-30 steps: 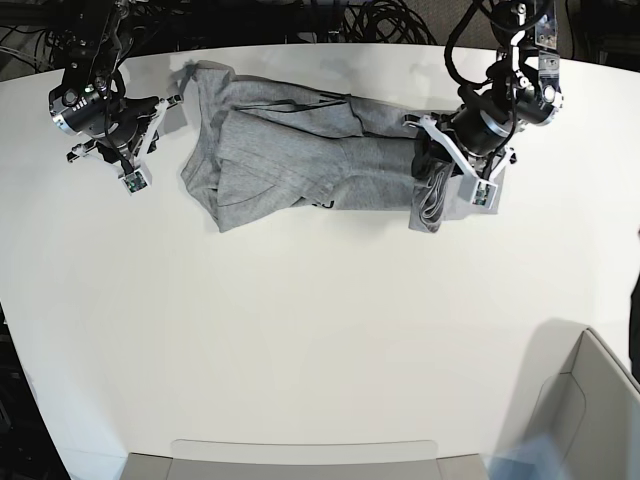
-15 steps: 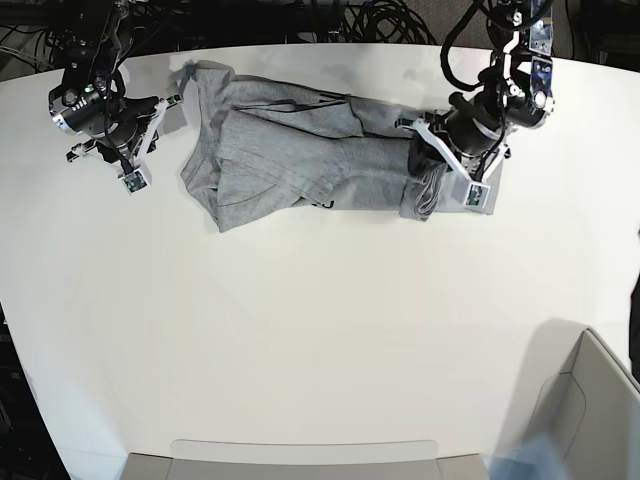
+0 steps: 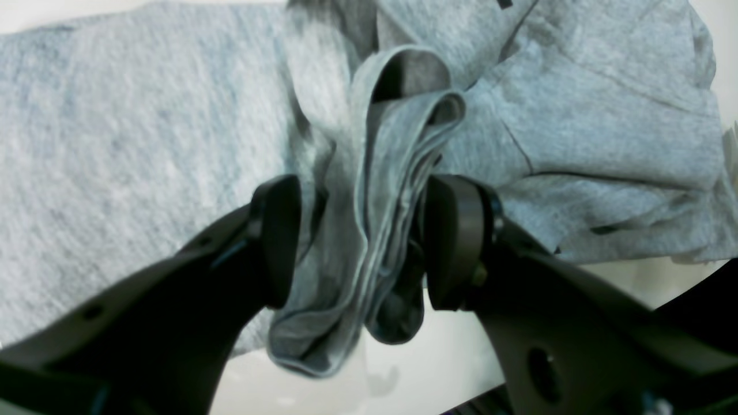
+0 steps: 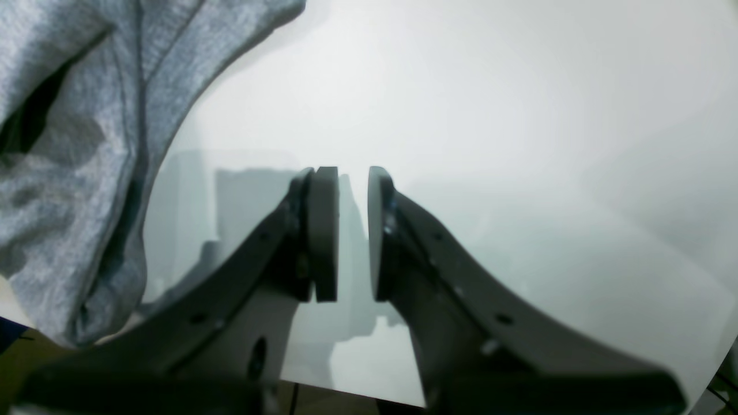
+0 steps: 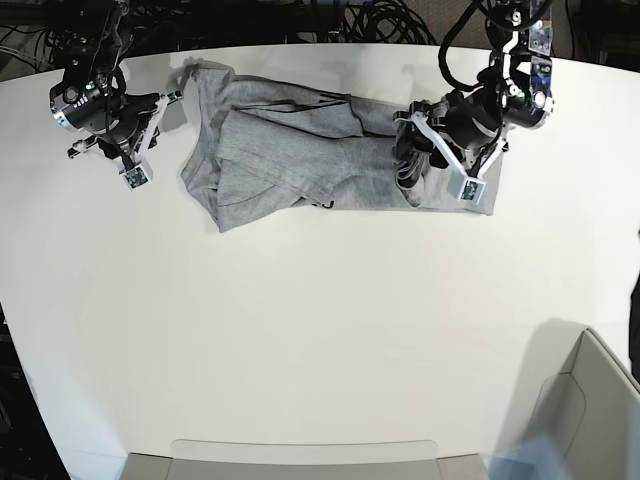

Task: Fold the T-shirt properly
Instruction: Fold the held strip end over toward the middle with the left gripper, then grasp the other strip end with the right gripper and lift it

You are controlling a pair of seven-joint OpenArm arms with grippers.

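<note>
The heather-grey T-shirt (image 5: pixel 290 160) lies crumpled along the far side of the white table (image 5: pixel 300 330). Its right end is bunched up under my left gripper (image 5: pixel 412 160). In the left wrist view my left gripper (image 3: pixel 364 219) stands open, and a loose upright fold of the T-shirt (image 3: pixel 144 144) sits between its spread fingers. My right gripper (image 5: pixel 150 140) hovers over bare table just left of the shirt's left edge. The right wrist view shows my right gripper (image 4: pixel 353 230) with a narrow gap between its pads and nothing in it; the T-shirt (image 4: pixel 69 144) hangs at that view's left.
A grey bin (image 5: pixel 590 410) stands at the near right corner. A flat grey tray edge (image 5: pixel 300 455) runs along the near side. Dark cables (image 5: pixel 380 20) lie behind the table's far edge.
My left gripper spread its jaws off the fold. The right arm has hardly moved.
</note>
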